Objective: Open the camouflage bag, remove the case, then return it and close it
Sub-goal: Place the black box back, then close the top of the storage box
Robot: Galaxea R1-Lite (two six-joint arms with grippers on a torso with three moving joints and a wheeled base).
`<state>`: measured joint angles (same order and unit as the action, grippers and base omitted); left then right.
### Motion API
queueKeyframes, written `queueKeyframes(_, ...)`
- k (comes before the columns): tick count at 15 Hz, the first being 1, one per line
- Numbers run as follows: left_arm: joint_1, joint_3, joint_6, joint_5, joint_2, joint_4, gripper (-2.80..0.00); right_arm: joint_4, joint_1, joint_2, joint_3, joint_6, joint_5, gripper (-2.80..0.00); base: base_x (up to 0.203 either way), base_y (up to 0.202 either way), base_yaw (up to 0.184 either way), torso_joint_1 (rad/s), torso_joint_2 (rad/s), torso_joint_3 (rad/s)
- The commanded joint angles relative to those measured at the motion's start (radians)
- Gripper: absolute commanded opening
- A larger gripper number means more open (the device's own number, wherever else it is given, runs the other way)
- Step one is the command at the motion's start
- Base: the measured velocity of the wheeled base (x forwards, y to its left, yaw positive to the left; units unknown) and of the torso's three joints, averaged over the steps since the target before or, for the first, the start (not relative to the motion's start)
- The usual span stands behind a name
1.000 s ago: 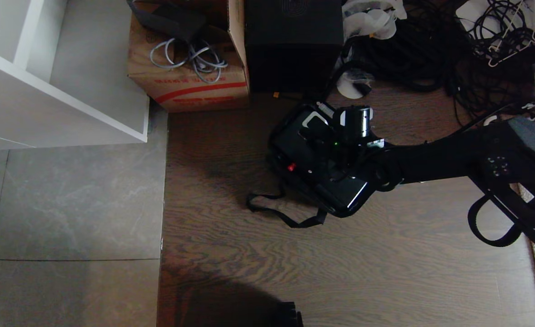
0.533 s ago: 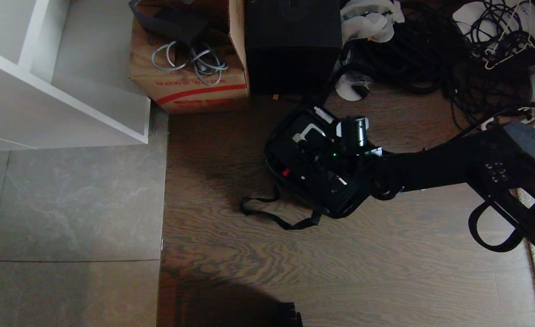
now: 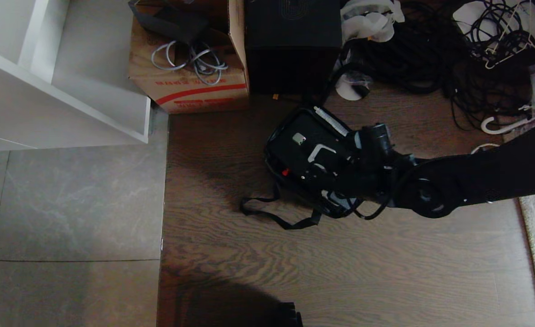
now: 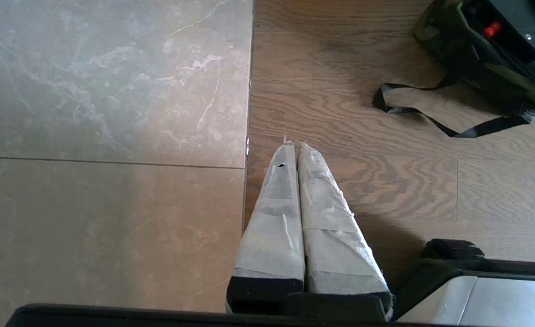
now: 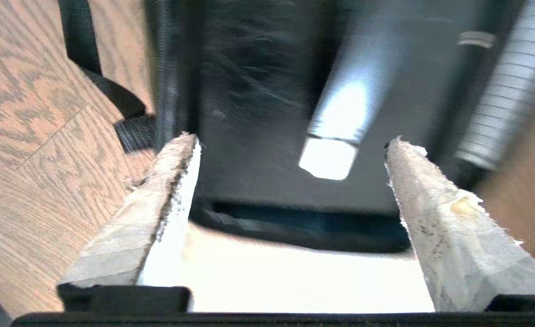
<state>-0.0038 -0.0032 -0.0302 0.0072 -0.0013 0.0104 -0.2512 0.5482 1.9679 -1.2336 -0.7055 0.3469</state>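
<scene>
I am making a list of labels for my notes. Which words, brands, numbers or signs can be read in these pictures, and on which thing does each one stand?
No text can be read with certainty.
Cardboard box: a line of red print above its red stripe, too small and blurred to read.
Black box: a faint embossed round mark on top, not readable.
Case in the camouflage bag: no readable text.

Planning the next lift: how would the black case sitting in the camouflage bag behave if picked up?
The case looks rigid, with flat glossy faces, so probably slippery to pinch. Its handle seems the surer hold. The soft camouflage bag may drag along.
</scene>
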Motion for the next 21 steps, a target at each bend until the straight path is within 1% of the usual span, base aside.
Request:
queueKeyframes(1,0.001,0.0,0.0,0.0,0.001,0.0,-2.8,0.055,0.009,-0.194,0.051,-0.002,0.001,-2.8,0.0,0.0,0.0,0.0,0.0,0.0)
queueKeyframes(2,0.001,0.0,0.0,0.0,0.0,0.0,-2.8,0.097,0.009,-0.261,0.077,0.004,0.002,-2.8,0.0,0.0,0.0,0.0,0.0,0.0)
queueKeyframes(3,0.001,0.0,0.0,0.0,0.001,0.0,-2.8,0.145,0.009,-0.344,0.118,0.027,0.005,-2.8,0.0,0.0,0.0,0.0,0.0,0.0)
queueKeyframes(5,0.001,0.0,0.0,0.0,0.001,0.0,-2.8,0.24,0.009,-0.506,0.215,0.098,0.029,-2.8,0.0,0.0,0.0,0.0,0.0,0.0)
queueKeyframes(6,0.001,0.0,0.0,0.0,0.001,0.0,-2.8,0.291,0.008,-0.585,0.272,0.149,0.041,-2.8,0.0,0.0,0.0,0.0,0.0,0.0)
queueKeyframes(7,0.001,0.0,0.0,0.0,0.0,0.0,-2.8,0.334,0.007,-0.652,0.333,0.233,0.048,-2.8,0.0,0.0,0.0,0.0,0.0,0.0)
queueKeyframes(9,0.001,0.0,0.0,0.0,0.0,0.0,-2.8,0.412,0.006,-0.743,0.423,0.483,0.062,-2.8,0.0,0.0,0.0,0.0,0.0,0.0)
queueKeyframes(10,0.001,0.0,0.0,0.0,0.001,0.0,-2.8,0.479,0.003,-0.795,0.443,0.537,0.072,-2.8,0.0,0.0,0.0,0.0,0.0,0.0)
queueKeyframes(11,0.001,0.0,0.0,0.0,0.0,0.0,-2.8,0.564,-0.002,-0.844,0.456,0.571,0.075,-2.8,0.0,0.0,0.0,0.0,0.0,0.0)
queueKeyframes(12,0.001,0.0,0.0,0.0,0.001,0.0,-2.8,0.653,-0.009,-0.873,0.478,0.623,0.075,-2.8,0.0,0.0,0.0,0.0,0.0,0.0)
queueKeyframes(13,0.001,0.0,0.0,0.0,0.001,0.0,-2.8,0.669,-0.013,-0.876,0.498,0.697,0.063,-2.8,0.0,0.0,0.0,0.0,0.0,0.0)
queueKeyframes(15,0.001,0.0,0.0,0.0,0.0,0.0,-2.8,0.653,-0.027,-0.843,0.498,0.887,-0.009,-2.8,0.0,0.0,0.0,0.0,0.0,0.0)
queueKeyframes(16,0.001,0.0,0.0,0.0,0.001,0.0,-2.8,0.627,-0.048,-0.803,0.494,0.978,-0.038,-2.8,0.0,0.0,0.0,0.0,0.0,0.0)
queueKeyframes(17,0.001,0.0,0.0,0.0,0.001,0.0,-2.8,0.582,-0.075,-0.761,0.491,1.039,-0.051,-2.8,0.0,0.0,0.0,0.0,0.0,0.0)
queueKeyframes(18,0.001,0.0,0.0,0.0,0.0,0.0,-2.8,0.511,-0.116,-0.703,0.488,1.104,-0.066,-2.8,0.0,0.0,0.0,0.0,0.0,0.0)
queueKeyframes(19,0.001,0.0,0.0,0.0,0.0,0.0,-2.8,0.432,-0.16,-0.647,0.481,1.163,-0.104,-2.8,0.0,0.0,0.0,0.0,0.0,0.0)
queueKeyframes(21,0.001,0.0,0.0,0.0,0.001,0.0,-2.8,0.338,-0.258,-0.545,0.436,1.228,-0.235,-2.8,0.0,0.0,0.0,0.0,0.0,0.0)
